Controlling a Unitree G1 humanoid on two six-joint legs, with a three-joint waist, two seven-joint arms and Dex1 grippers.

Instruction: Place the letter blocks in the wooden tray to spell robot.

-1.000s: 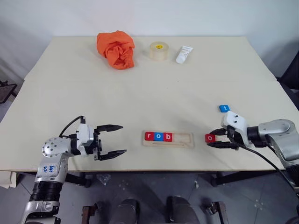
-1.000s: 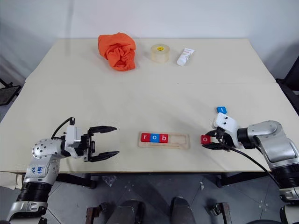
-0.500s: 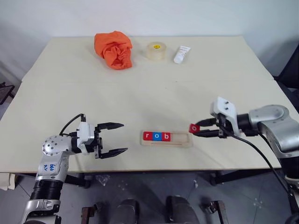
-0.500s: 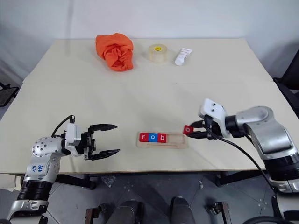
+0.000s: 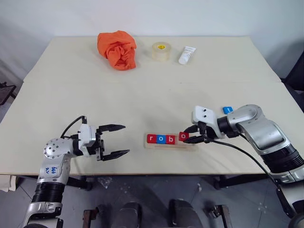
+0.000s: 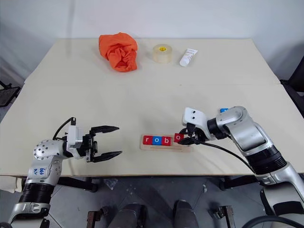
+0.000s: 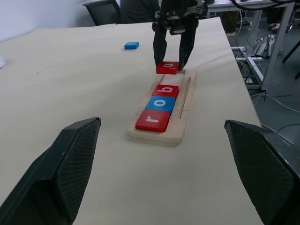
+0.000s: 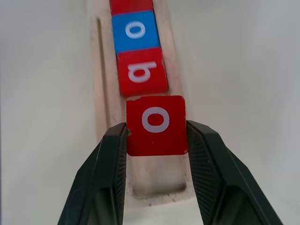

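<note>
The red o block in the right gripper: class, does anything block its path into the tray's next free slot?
Nothing visible does. The red o block, clamped in the right gripper, hangs over the wooden tray, whose groove beside the red b block is bare.

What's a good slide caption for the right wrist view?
Pincer holding a red o block over the wooden tray, just in front of the b block.
</note>
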